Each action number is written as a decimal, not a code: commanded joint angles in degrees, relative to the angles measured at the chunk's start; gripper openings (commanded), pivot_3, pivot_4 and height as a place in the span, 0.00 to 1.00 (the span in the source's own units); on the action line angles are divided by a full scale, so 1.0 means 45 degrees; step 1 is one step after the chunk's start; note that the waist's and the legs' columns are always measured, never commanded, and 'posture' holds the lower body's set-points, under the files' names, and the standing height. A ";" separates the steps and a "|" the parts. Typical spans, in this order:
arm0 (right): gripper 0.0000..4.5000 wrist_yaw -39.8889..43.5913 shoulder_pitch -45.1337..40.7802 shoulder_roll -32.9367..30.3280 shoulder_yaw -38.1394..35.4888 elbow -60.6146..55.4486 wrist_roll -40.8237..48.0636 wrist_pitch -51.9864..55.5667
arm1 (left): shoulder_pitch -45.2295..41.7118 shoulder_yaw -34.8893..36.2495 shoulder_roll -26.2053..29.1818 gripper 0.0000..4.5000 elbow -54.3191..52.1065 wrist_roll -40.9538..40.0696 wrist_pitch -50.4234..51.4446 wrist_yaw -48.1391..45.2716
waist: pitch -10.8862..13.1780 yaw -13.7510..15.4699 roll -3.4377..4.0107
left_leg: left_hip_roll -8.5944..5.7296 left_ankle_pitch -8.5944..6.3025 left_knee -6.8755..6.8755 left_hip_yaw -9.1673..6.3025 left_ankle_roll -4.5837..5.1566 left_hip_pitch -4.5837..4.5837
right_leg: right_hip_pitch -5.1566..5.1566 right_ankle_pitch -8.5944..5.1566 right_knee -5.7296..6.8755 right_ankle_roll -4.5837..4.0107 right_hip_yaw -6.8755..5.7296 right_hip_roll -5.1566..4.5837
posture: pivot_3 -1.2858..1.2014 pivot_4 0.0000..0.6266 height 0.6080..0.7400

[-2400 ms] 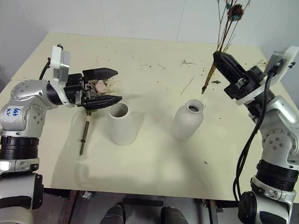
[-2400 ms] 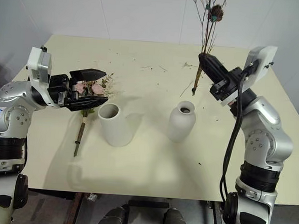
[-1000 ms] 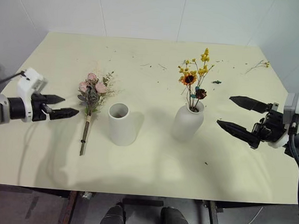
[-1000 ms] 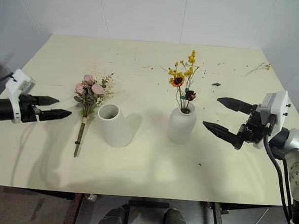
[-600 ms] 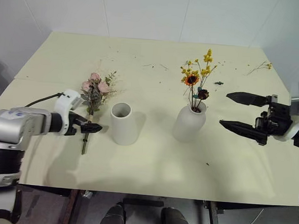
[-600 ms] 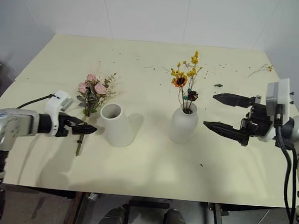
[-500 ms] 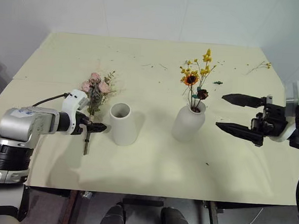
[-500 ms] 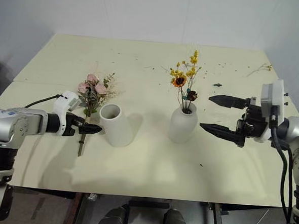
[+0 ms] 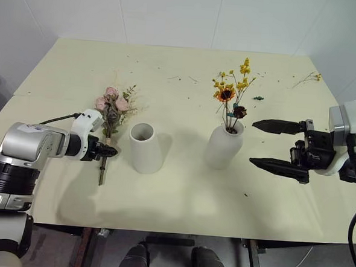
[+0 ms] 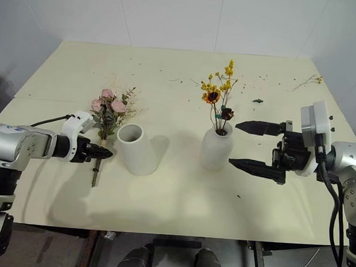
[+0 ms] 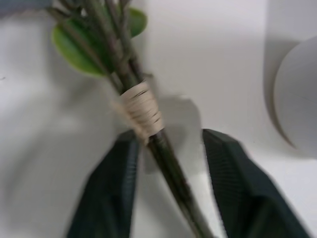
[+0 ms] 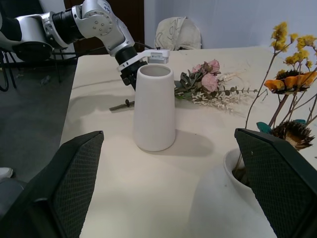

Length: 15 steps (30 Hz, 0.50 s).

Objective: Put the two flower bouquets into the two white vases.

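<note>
From the head views, the thin bouquet of small yellow-orange dried flowers (image 9: 232, 94) already stands in the rounded, narrow-necked matte white vase (image 9: 224, 146). The bouquet of pink roses, green leaves and beige dried grass (image 9: 111, 106) lies flat on the cream worktop (image 9: 180, 194), just beside the wide-mouthed tapered white vase (image 9: 144, 148). The left pincer (image 9: 104, 152) sits low at its stem; the right pincer (image 9: 280, 147) hangs wide and empty near the filled vase.

In the left wrist view, the black fingers (image 11: 111, 191) straddle the dark stem just below its pale twine wrap (image 11: 142, 110), narrowed but, as far as the blur allows, not yet pinching. Closing there, near the wrap, should keep the stems bundled; lift gently, then swing the blooms upright before lowering.

The right wrist view shows the tapered vase's mouth unobstructed.
</note>
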 commanded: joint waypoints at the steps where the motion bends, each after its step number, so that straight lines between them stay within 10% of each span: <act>1: 1.00 -0.0027 -0.0114 0.0016 -0.0335 -0.0346 0.0257 -0.0169 | 0.0269 -0.0148 0.0438 0.16 0.0178 0.0169 0.0026 -0.0300 | 0.0000 0.0000 0.0000 | 0.0000 0.0000 0.0000 0.0000 0.0000 0.0000 | 0.0000 0.0000 0.0000 0.0000 0.0000 0.0000 | 0.52 0.24 1.00; 4: 1.00 -0.0060 -0.0224 0.0070 -0.0282 -0.0257 0.0226 -0.0221 | 0.0372 0.0032 0.0537 0.01 0.0314 0.0242 -0.0111 -0.0242 | 0.0000 0.0002 0.0000 | 0.0000 0.0000 0.0000 0.0000 0.0000 0.0001 | 0.0000 0.0000 0.0002 0.0000 0.0000 0.0000 | 0.52 0.24 1.00; 15: 1.00 -0.0249 -0.0415 0.0408 -0.0093 0.0374 -0.0350 -0.0710 | -0.0054 0.5620 -0.2590 0.01 0.0594 -0.1200 -0.6074 0.1302 | -0.0002 0.0078 -0.0007 | -0.0003 0.0003 0.0023 -0.0003 -0.0005 -0.0018 | -0.0002 0.0005 0.0002 0.0006 -0.0011 -0.0015 | 0.52 0.24 1.00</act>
